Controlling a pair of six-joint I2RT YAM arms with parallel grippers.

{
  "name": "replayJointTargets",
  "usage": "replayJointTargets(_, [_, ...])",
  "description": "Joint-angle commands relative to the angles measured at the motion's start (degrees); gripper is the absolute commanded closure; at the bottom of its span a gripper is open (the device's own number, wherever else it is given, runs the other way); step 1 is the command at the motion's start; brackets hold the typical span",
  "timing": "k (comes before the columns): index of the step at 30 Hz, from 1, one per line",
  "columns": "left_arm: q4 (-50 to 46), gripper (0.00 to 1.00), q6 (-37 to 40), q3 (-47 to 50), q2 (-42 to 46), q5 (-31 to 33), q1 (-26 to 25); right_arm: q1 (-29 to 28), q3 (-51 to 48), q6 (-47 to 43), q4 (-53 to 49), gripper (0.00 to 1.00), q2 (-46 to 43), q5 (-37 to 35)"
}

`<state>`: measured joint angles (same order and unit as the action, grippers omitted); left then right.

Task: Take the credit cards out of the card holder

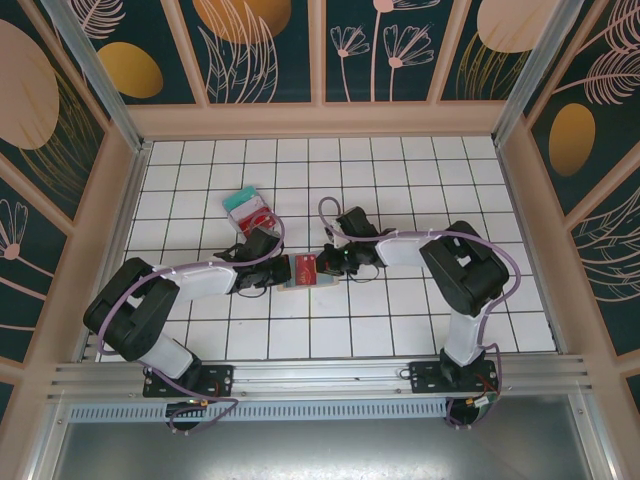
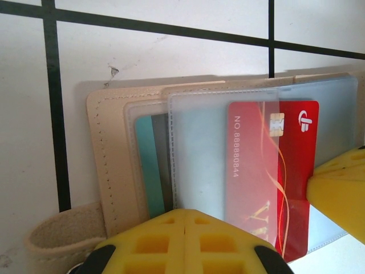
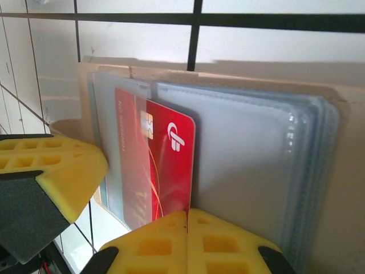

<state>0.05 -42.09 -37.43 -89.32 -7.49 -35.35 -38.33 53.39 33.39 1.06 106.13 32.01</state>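
Observation:
The tan card holder (image 1: 290, 281) lies open on the tiled table between my two grippers. In the left wrist view its tan cover (image 2: 111, 160) holds frosted sleeves. A teal-green card (image 2: 149, 165) sits deep in one sleeve. The red card (image 2: 296, 165) sticks halfway out of another. My left gripper (image 2: 187, 214) is shut on the holder's near edge. In the right wrist view the red card (image 3: 171, 165) runs edge-on into the seam of my right gripper (image 3: 187, 216), which is shut on it. The grippers (image 1: 272, 272) (image 1: 333, 263) face each other across the holder.
A small pile of teal, red and pale flat pieces (image 1: 250, 208) lies on the tiles behind the left arm. Cage walls (image 1: 320, 120) ring the white gridded table (image 1: 420, 180). The left gripper's yellow finger (image 3: 51, 171) stands close beside the red card.

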Motion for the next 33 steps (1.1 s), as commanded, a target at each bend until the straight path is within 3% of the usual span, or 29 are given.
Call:
replayJointTargets(1, [-5.8, 1.00, -0.3, 2.4, -2.1, 2.0, 0.2, 0.5, -1.5, -0.8, -1.3, 1.00, -2.4, -0.6])
replayJointTargets(15, [-6.4, 1.00, 0.2, 0.9, 0.8, 1.4, 0.1, 6.6, -5.4, -5.7, -3.7, 1.00, -11.5, 4.6])
replayJointTargets(16, [-6.5, 0.98, -0.1, 0.5, 1.5, 1.3, 0.2, 6.6, -5.4, -6.1, -4.2, 1.00, -12.4, 4.6])
replayJointTargets(22, [-5.8, 0.57, -2.5, -2.9, 7.6, -2.5, 1.1, 6.6, -5.3, -5.1, -4.2, 1.00, -17.2, 4.3])
replayJointTargets(27, [-2.4, 0.51, -5.6, -4.5, 12.8, -7.7, 4.7, 6.7, -4.8, -1.6, -1.2, 1.00, -20.0, 4.4])
replayJointTargets(33, [3.8, 0.51, -9.8, -4.5, 16.7, -16.5, 9.3, 6.7, -5.9, 6.6, 8.4, 1.00, -23.2, 5.6])
